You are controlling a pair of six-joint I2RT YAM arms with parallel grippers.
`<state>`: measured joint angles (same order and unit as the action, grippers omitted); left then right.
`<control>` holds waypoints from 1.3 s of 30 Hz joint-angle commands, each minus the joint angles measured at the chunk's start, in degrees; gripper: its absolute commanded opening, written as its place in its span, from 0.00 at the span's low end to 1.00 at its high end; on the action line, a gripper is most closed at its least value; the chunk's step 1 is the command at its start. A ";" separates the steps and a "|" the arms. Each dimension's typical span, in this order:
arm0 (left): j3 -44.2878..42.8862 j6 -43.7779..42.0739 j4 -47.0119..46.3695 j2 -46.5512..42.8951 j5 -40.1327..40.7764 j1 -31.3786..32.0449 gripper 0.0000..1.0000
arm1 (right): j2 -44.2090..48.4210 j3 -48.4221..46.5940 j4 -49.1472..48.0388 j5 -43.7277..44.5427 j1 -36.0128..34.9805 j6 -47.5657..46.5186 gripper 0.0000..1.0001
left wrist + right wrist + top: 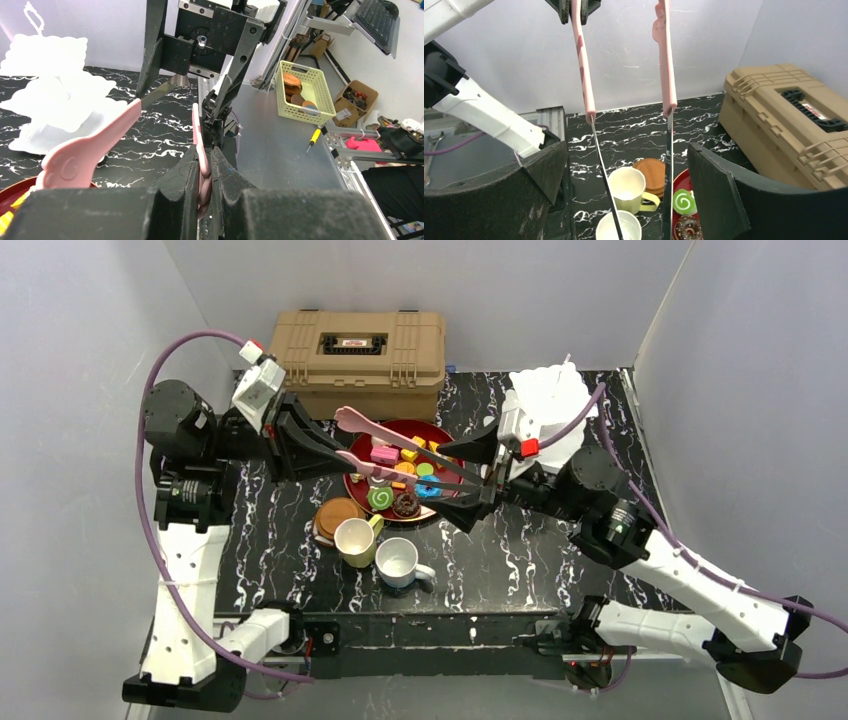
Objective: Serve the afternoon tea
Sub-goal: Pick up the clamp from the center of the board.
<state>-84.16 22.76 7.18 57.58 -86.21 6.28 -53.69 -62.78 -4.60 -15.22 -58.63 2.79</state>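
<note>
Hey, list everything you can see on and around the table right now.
table: one, black marbled, under everything.
toolbox: one, tan, back of table.
stand: one, white, tiered, back right.
plate: one, red, table centre.
pastries: several, mixed colours, on the plate.
yellow mug: one, pale yellow, in front of plate.
white mug: one, white, beside yellow mug.
coasters: small stack, brown, beside yellow mug.
tongs: one, pink and metal, above the plate.
basket: one, pale yellow, off the table.
left gripper: one, black, shut on a pink tong arm.
right gripper: one, black, open around the tongs' metal arms.
</note>
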 commanded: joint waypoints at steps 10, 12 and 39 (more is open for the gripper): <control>-6.57 9.06 -11.13 0.76 3.82 -2.50 0.00 | 2.56 -2.26 0.76 9.18 -0.32 -1.39 0.98; -8.30 9.28 -11.05 1.84 4.69 -2.67 0.00 | 1.50 -2.40 -2.42 9.74 -0.26 -0.85 0.98; -7.84 17.56 -18.34 3.26 10.80 -3.64 0.00 | -15.50 -2.89 -57.16 -19.97 20.68 40.96 0.96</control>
<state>-92.62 40.51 -10.24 61.49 -75.50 2.98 -71.85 -64.31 -55.86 -31.62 -38.00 41.89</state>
